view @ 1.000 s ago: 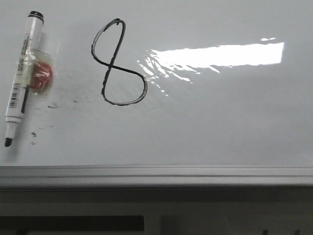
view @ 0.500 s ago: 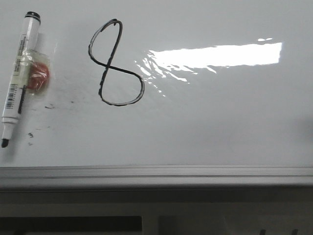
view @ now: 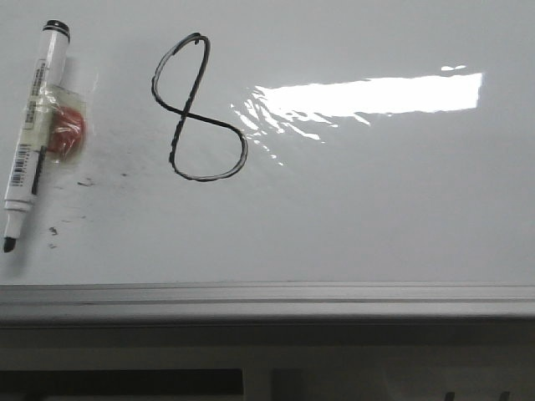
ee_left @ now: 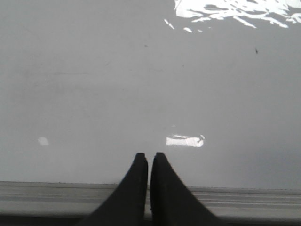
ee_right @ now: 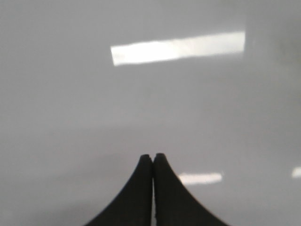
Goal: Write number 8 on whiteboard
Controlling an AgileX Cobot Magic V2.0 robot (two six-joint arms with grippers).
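Note:
The number 8 [view: 199, 109] is drawn in black on the whiteboard [view: 376, 209], left of centre in the front view. A white marker with a black tip [view: 32, 134] lies uncapped on the board at the far left, next to a red object in clear wrap [view: 65, 129]. No gripper shows in the front view. My left gripper [ee_left: 149, 155] is shut and empty, over the board's grey edge rail [ee_left: 56, 197]. My right gripper [ee_right: 153, 156] is shut and empty above bare whiteboard [ee_right: 70, 117].
Bright light glare [view: 368, 96] lies to the right of the 8. Small black smudge specks [view: 84, 180] sit near the marker. The grey edge rail [view: 267, 301] runs along the board's near side, with a dark frame below it.
Between one second and half a second ago the whole front view shifted slightly down and left. Since then a faint shadow at the board's right edge has gone, but nothing on the board has moved.

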